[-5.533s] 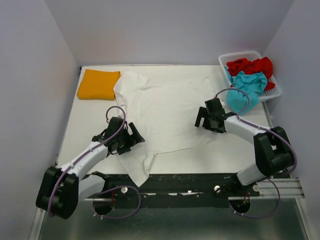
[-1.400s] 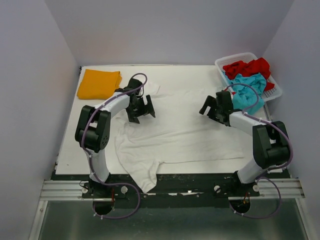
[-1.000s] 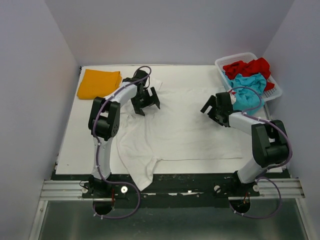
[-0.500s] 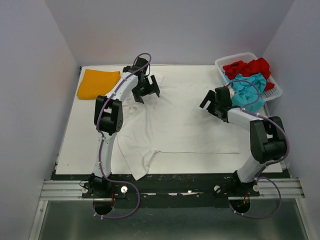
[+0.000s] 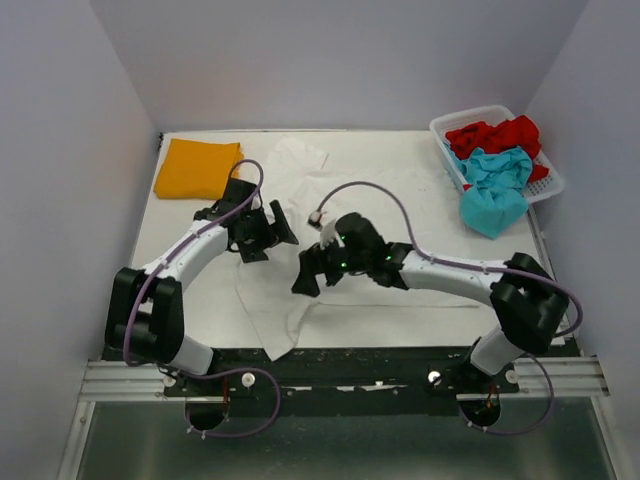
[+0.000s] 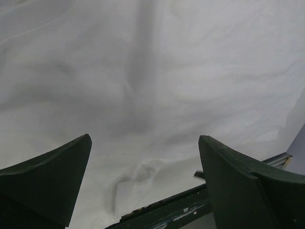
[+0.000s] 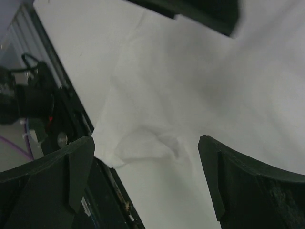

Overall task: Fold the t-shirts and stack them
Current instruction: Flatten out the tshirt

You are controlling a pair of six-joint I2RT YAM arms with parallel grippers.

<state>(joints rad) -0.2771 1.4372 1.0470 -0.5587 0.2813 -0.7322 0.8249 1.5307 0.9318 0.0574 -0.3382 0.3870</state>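
White t-shirt (image 5: 400, 210) spread flat mid-table, one sleeve over the near edge. Left gripper (image 5: 270, 238) and right gripper (image 5: 308, 268) hover above its left part, jaws wide apart, nothing held. Folded orange t-shirt (image 5: 197, 167) lies at the far-left corner.

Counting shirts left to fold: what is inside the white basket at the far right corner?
The basket holds a crumpled red t-shirt and a teal t-shirt that spills over its near rim. Anything beneath them is covered.

Matt, creased white cloth t-shirt (image 6: 152, 86)
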